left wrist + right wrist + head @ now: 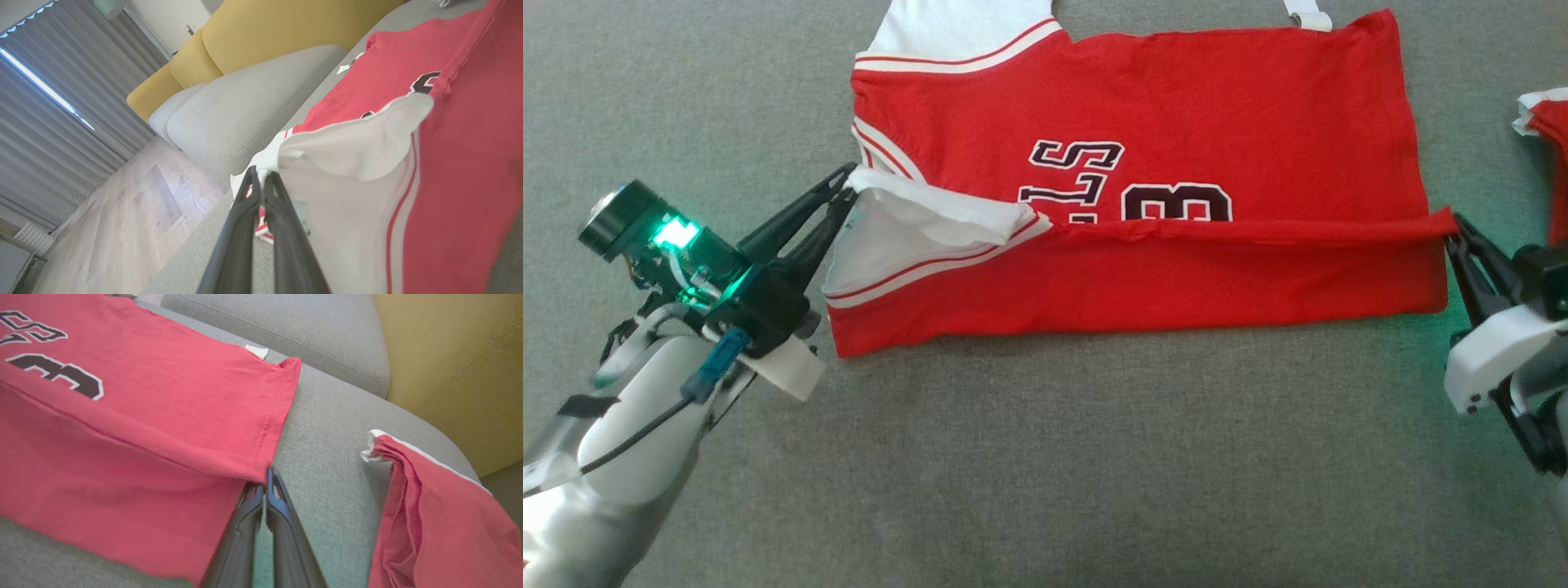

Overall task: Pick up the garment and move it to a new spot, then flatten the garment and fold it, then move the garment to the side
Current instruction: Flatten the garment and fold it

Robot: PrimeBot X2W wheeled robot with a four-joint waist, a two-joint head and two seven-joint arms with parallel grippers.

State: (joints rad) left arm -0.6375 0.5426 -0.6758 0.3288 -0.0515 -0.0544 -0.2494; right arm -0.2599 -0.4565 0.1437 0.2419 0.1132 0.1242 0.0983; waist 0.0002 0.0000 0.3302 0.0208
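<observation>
Pinching both ends of one fold line, the left end effector point(848, 186) is clenched on the white trimmed edge and the right end effector point(1455, 227) on the red hem (so the crease stands taut); the garment point(1176, 114) lies half-folded on the grey sofa seat point(1045, 457).

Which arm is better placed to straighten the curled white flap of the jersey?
Left. The left gripper pinches that flap; the right gripper pinches the jersey at the opposite end.
</observation>
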